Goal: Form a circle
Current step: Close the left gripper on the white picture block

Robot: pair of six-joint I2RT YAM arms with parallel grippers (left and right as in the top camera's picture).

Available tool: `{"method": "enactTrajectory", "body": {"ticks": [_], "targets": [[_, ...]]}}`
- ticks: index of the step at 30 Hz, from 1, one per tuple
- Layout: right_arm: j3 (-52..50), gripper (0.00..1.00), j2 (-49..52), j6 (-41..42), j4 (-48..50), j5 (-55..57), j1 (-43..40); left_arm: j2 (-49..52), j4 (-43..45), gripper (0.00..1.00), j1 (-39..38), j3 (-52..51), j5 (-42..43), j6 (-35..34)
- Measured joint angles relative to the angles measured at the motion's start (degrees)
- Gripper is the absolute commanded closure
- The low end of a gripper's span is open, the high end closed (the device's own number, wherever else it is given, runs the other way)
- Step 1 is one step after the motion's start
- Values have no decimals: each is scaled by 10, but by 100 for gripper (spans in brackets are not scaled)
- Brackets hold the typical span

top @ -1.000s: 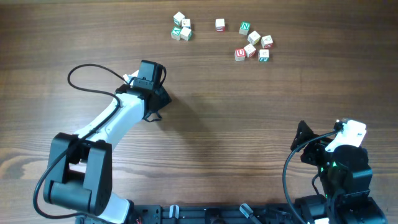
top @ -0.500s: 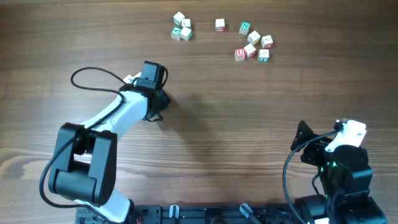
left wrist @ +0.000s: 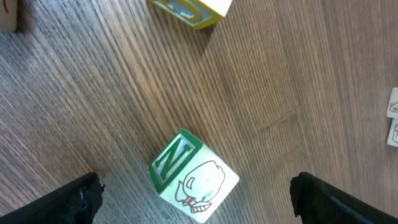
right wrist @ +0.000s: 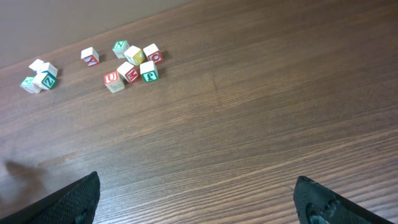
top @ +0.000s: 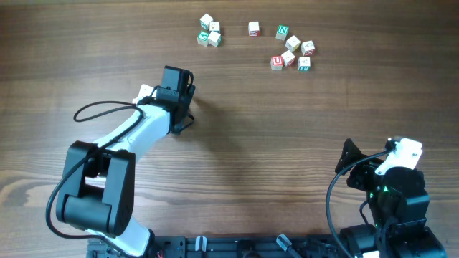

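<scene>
The circle (top: 209, 31) is a tight clump of four pale letter cubes at the far side of the table, one with green print; it also shows in the right wrist view (right wrist: 38, 74). My left gripper (top: 183, 115) hangs over the mid-left table, well short of that clump. In the left wrist view, my left gripper (left wrist: 196, 199) is open, and a pale cube with a green N (left wrist: 193, 176) lies on the wood between its fingers, touching neither. My right gripper (top: 346, 163) is open and empty over bare wood at the near right (right wrist: 196, 199).
A single cube (top: 253, 28) and a loose group of several cubes (top: 292, 49) lie at the far right of centre. The left wrist view also shows a yellow-printed cube (left wrist: 189, 11) at its top edge and cube corners (left wrist: 393, 118) at the right edge.
My left gripper has shifted slightly toward the far side and turned, and its cable loop has swung down to the left. The right arm and all cubes are unmoved.
</scene>
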Motion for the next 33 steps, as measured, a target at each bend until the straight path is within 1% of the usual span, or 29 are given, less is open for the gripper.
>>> {"method": "enactTrajectory", "body": {"ticks": [3, 6, 8, 10, 14, 17, 20, 23, 29, 30, 33], "targets": [[0, 0, 0, 0, 0, 0, 0, 0, -7, 0, 0, 0, 20, 12], [0, 0, 0, 0, 0, 0, 0, -1, -16, 0, 0, 0, 39, 68], [0, 0, 0, 0, 0, 0, 0, -10, -38, 0, 0, 2, 50, 138], [0, 0, 0, 0, 0, 0, 0, -42, -67, 0, 0, 10, 59, 249], [0, 0, 0, 0, 0, 0, 0, -85, -68, 0, 0, 24, 62, 429], [0, 0, 0, 0, 0, 0, 0, -80, -69, 1, 0, 26, 62, 491], [0, 0, 0, 0, 0, 0, 0, -62, -69, 2, 0, 26, 62, 510], [0, 0, 0, 0, 0, 0, 0, -39, -65, 3, 0, 26, 62, 507], [0, 0, 0, 0, 0, 0, 0, 16, -38, 10, 0, 26, 62, 492], [0, 0, 0, 0, 0, 0, 0, 21, -35, 13, 0, 26, 62, 491], [0, 0, 0, 0, 0, 0, 0, 25, -30, 16, 0, 26, 58, 487]]}}
